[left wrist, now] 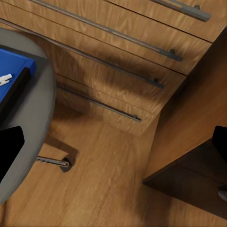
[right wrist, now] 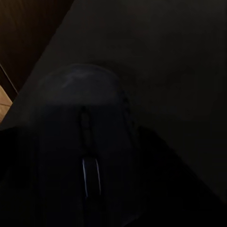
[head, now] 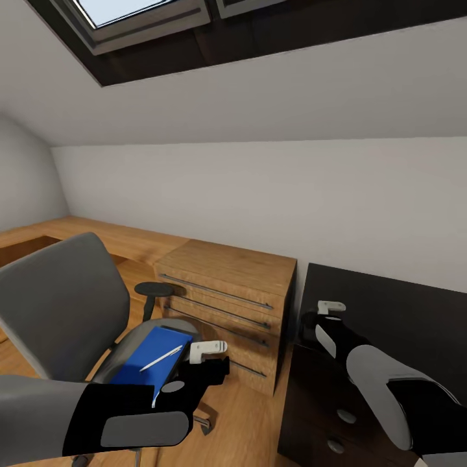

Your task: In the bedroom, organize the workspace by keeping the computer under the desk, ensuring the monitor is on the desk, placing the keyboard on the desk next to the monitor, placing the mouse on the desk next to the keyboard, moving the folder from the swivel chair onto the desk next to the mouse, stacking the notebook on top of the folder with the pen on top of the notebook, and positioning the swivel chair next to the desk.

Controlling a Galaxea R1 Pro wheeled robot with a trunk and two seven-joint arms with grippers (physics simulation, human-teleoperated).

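The grey swivel chair (head: pixel 61 305) stands at the left, and the blue folder (head: pixel 146 360) lies on its seat. A white pen (head: pixel 161 357) rests on the folder, with the dark notebook (head: pixel 174 368) along the folder's right edge. My left gripper (head: pixel 209 353) hovers open just right of the seat, above the floor. In the left wrist view the folder (left wrist: pixel 9 66), the notebook (left wrist: pixel 16 90) and the pen tip (left wrist: pixel 4 79) show at the seat's edge. My right gripper (head: pixel 329 310) is over the left end of the black desk (head: pixel 389 311), shut on the dark mouse (right wrist: pixel 85 142).
A light wooden drawer chest (head: pixel 227 292) with long bar handles stands between the chair and the desk. The desk's black drawer unit with round knobs (head: pixel 346 416) is below my right arm. A chair caster (left wrist: pixel 64 164) sits on the plank floor. A skylight is overhead.
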